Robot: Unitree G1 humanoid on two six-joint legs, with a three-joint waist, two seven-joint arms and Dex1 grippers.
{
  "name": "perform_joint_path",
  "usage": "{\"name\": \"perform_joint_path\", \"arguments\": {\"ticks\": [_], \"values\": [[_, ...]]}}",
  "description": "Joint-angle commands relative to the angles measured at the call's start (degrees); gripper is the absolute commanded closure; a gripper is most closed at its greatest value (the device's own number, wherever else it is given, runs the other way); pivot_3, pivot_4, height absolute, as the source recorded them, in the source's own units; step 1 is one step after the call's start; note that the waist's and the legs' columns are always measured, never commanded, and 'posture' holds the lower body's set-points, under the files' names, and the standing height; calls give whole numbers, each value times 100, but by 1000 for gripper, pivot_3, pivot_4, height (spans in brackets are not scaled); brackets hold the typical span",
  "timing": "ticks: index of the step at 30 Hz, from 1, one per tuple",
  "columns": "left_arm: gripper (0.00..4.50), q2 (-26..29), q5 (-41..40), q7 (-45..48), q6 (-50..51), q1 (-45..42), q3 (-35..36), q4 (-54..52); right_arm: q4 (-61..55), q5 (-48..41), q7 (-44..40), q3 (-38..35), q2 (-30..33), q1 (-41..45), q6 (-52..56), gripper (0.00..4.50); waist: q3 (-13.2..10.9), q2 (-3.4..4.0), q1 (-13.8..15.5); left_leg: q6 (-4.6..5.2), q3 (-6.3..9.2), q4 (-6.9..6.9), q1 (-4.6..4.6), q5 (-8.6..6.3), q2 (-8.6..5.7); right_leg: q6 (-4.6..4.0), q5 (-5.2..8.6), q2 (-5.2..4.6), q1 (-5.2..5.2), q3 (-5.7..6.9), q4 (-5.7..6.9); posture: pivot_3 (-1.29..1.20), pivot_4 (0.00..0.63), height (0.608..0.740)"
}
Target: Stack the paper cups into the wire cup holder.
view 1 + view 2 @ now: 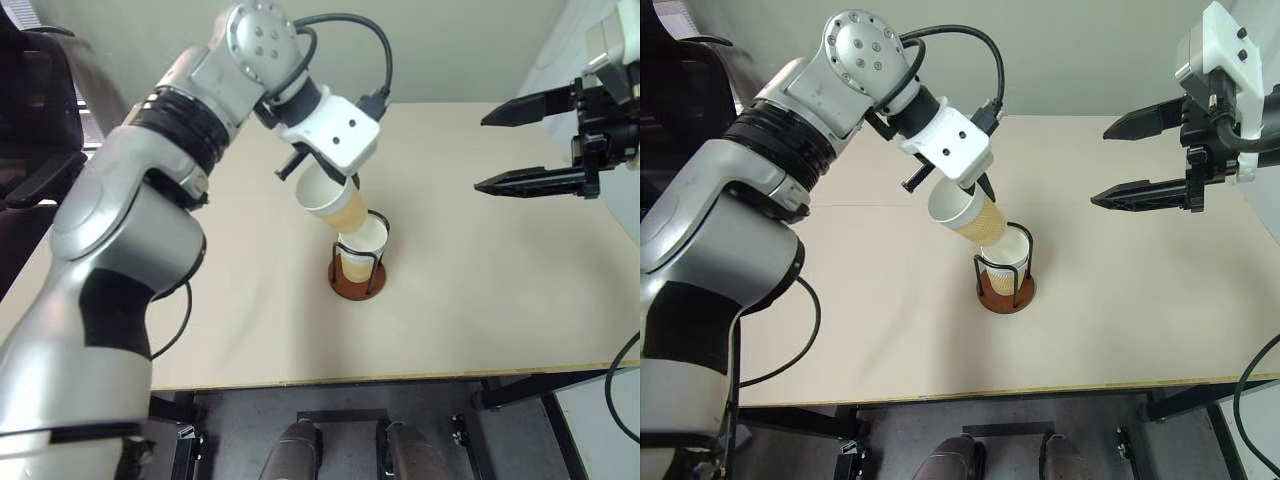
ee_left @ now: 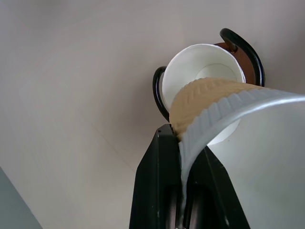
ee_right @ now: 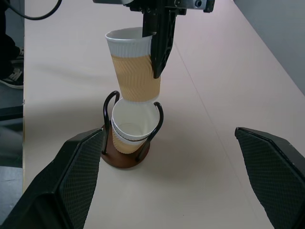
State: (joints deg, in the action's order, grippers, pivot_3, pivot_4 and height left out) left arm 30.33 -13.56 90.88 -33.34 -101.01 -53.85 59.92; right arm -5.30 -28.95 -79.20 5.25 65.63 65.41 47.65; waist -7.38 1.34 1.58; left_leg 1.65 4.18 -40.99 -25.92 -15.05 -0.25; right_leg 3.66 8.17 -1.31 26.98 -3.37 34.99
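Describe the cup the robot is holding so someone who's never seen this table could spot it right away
Start at the wire cup holder near the middle of the pale table. A white-rimmed cup already sits inside its loops. The held cup is the tan one tilted just above it, pinched at its rim by the left gripper, its base over the seated cup's mouth.

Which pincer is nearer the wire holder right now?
Left. The left pincer grips a cup by its rim just above the holder, the cup's base at the mouth of the cup already inside. The right pincer hangs open, off to the side.
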Motion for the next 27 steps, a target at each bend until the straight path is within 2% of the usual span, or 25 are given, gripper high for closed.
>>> {"name": "perform_joint_path", "arguments": {"ticks": [1, 17, 23, 26, 27], "values": [[4448, -15, 27, 162, -59, -59, 239, 27, -159, -13, 42, -257, 115, 83, 9, 0, -1, 1, -2, -1, 5, -2, -1, 0, 4, 1, 0, -7, -1, -8, -1, 0, 150, 740], [4448, -120, 4, 162, -31, 68, 223, -53, -298, -73, 110, -323, 149, 13, 154, 0, -1, 4, 12, 2, 3, -2, -2, 0, 4, 4, -3, -7, 1, -5, 0, 0, 150, 740], [4448, -278, 320, 162, -186, 123, 486, 163, -330, -88, 120, -340, 140, -20, 181, 0, -1, 4, 19, 4, 3, -3, -1, 0, 4, 5, -3, -11, -2, -6, -1, 0, 150, 740], [3864, -329, 439, 162, -177, 170, 551, 200, -349, -100, 126, -344, 141, -38, 196, 0, -1, 4, 14, 4, -5, -4, -1, 1, 1, 7, -5, -8, 0, -3, -1, 0, 150, 740], [3525, -338, 468, 162, -193, 183, 572, 200, -353, -102, 129, -344, 141, -41, 199, 0, -2, 5, 10, 5, 1, -5, -3, 1, 4, 7, -5, -12, 0, -10, -1, 0, 150, 740]]}}
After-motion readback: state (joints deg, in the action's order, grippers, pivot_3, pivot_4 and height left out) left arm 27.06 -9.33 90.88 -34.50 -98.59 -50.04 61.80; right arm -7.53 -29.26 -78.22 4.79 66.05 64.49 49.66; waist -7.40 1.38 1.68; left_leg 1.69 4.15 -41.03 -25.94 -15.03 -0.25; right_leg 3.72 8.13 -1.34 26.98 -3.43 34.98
